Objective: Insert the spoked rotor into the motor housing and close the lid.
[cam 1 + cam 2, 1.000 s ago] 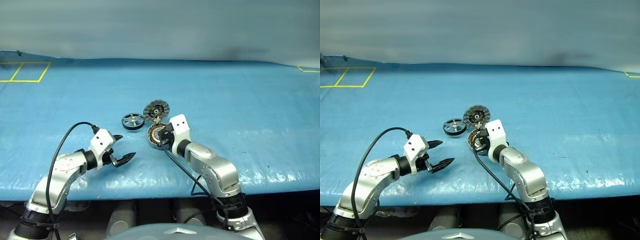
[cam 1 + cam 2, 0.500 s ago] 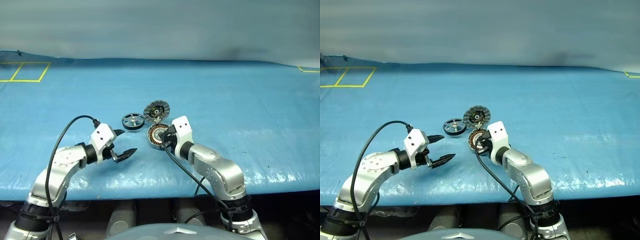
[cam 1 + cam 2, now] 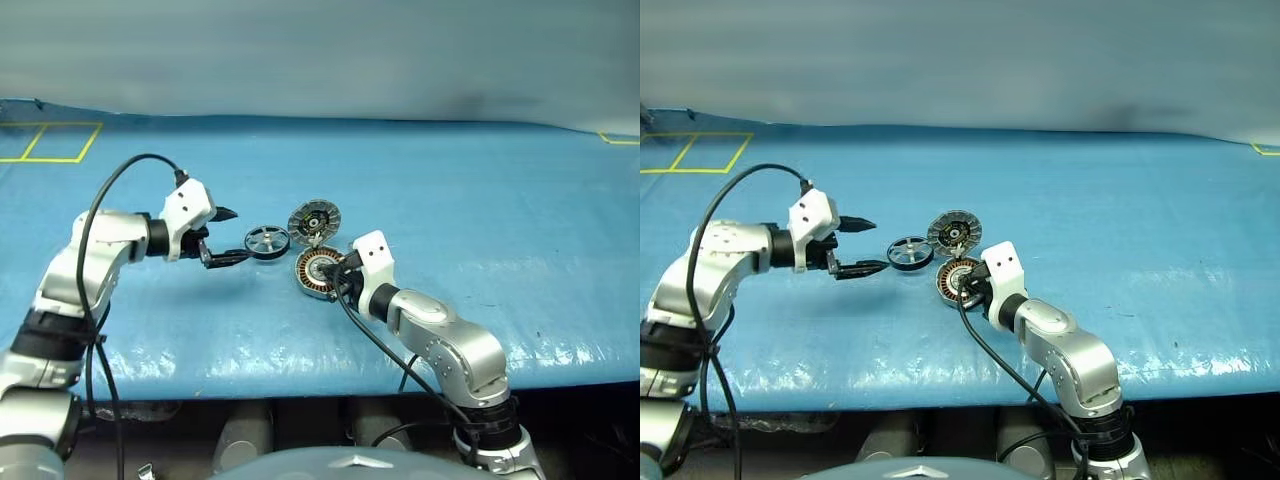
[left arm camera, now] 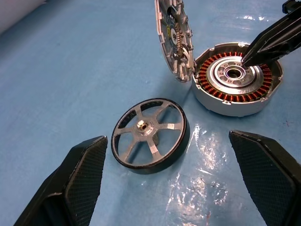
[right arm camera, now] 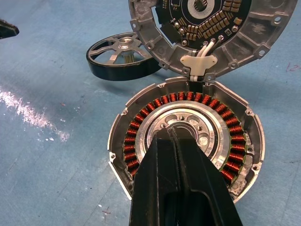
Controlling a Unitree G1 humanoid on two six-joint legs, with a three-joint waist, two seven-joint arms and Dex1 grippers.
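Rotor (image 4: 149, 136) lies flat on blue mat (image 3: 480, 200), spokes + hub up, just beside motor housing (image 3: 318, 272) and not yet picked. L gripper (image 3: 224, 236) hangs close to it on the side away from the housing, fingers spread wide, nothing between them; in L wrist view the wheel sits between the two black pads (image 4: 77, 181), so prob lined up for a grab across the rim. R gripper (image 5: 176, 155) is clenched w/ nothing in it, tips pressing on the housing's silver centre inside the copper windings. Likely pinning the cup so it won't slide when the wheel goes in. Lid (image 5: 207, 33) stands swung open on its hinge at the housing's far edge, ribbed inner face toward the cup, leaving the bore free. Pinning tips sit where the hub must go, so R prob has to clear before insertion.
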